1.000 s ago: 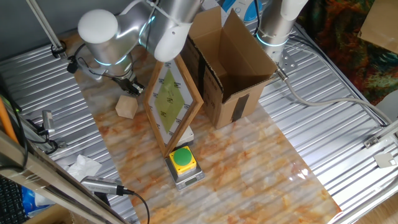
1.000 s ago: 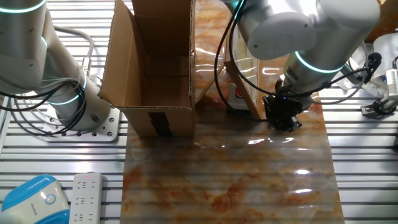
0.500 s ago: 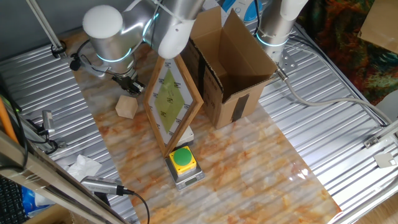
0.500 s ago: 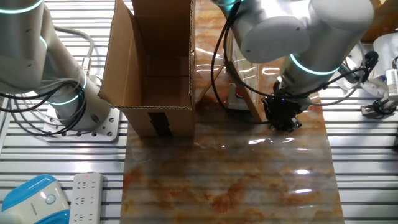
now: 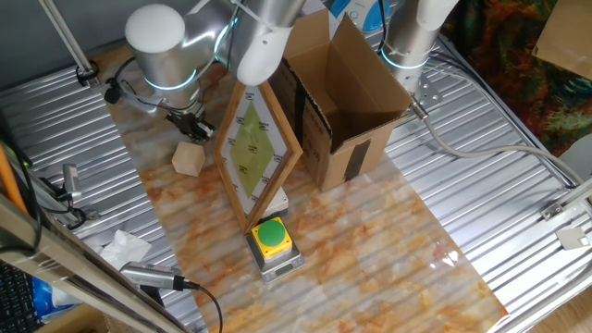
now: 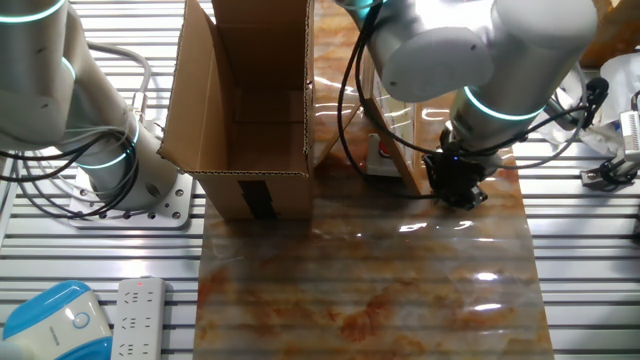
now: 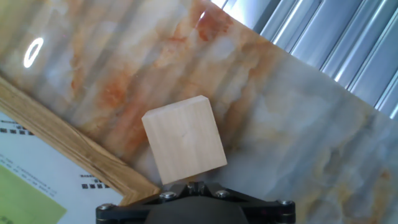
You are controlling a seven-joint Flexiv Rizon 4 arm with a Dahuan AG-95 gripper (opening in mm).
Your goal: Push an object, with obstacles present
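One wooden cube point(image 5: 188, 160) sits on the bench point(image 5: 370, 240), just ahead of the end effector point(image 5: 194, 130) (clenched) and beside the framed board point(image 5: 254, 153); an off-centre shove could wedge it against that frame.

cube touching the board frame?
No. In the hand view the cube sits beside the frame, but the overhead view shows a gap.
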